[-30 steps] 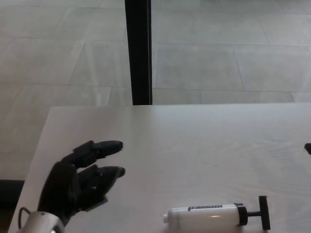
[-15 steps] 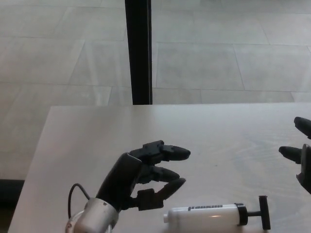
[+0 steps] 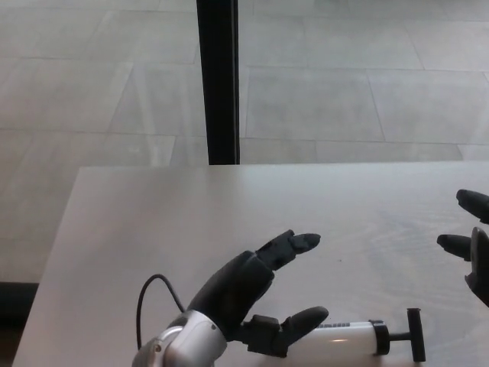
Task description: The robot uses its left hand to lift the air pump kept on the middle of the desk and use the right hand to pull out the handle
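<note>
It looks like an office or hall: a pale worktop point(image 3: 229, 206), big floor tiles point(image 3: 321, 99), a black post point(image 3: 218, 76).

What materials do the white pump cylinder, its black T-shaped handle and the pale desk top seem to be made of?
The white pump cylinder looks like smooth, slightly glossy plastic, judging by its soft sheen. The black T-shaped handle seems matte black plastic, though the view is too small to be sure. The pale desk top shows faint grain lines, suggesting light wood or a wood-look laminate with a matte finish.

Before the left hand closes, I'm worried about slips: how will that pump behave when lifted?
The air pump lies on its side, a smooth white cylinder, so it may roll or slip. It looks like light plastic, probably rigid. Its black T-handle could slide out if tilted.
</note>
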